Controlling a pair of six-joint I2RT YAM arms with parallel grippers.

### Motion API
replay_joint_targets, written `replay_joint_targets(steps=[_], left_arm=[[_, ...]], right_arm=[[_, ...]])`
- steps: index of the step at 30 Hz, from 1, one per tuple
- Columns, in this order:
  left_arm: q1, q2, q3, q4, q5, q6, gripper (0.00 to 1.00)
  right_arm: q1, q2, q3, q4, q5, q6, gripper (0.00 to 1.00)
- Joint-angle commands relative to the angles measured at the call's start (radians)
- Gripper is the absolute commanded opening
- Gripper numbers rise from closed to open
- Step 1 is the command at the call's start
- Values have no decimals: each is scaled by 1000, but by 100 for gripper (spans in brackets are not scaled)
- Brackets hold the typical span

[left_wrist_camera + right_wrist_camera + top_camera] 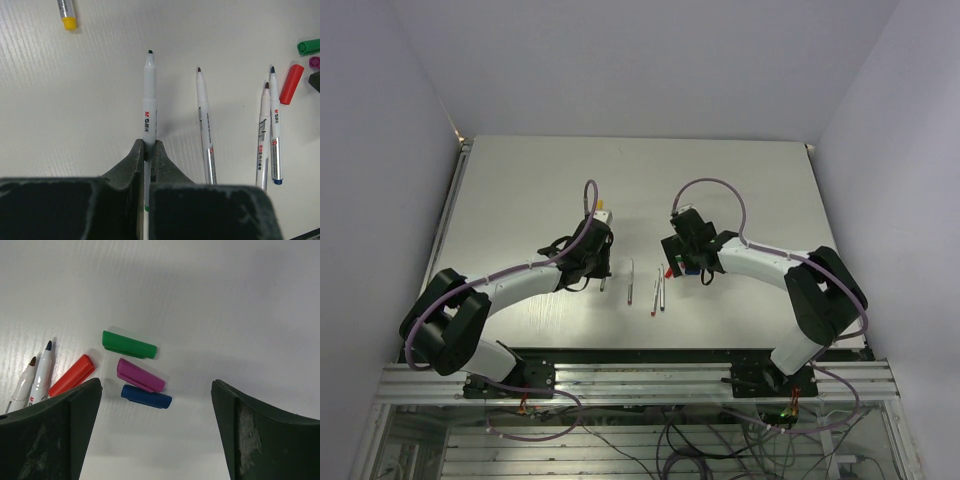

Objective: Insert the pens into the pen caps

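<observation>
Pen (149,100) with the green tail sits pinched in my left end effector (149,150), near the middle of the worktop (75,100), toward its near edge. My right end effector (156,390) hangs wide open over the loose pen caps (146,396). Next, I judge, it must close on the green cap (129,344) and align it with the tip.

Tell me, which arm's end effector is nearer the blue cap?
Right. The right end effector is open directly over the blue cap. The left end effector, shut on a green pen, is off to the side, beyond the loose pens.
</observation>
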Motion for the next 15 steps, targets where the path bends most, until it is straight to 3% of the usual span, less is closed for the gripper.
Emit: replay_joint_targets(steps=[1, 15], left_arm=[[6, 2, -1, 28, 20, -2, 7], [7, -7, -5, 29, 22, 0, 7]], right_arm=[[4, 22, 12, -2, 32, 22, 91], [4, 101, 35, 33, 85, 54, 89]])
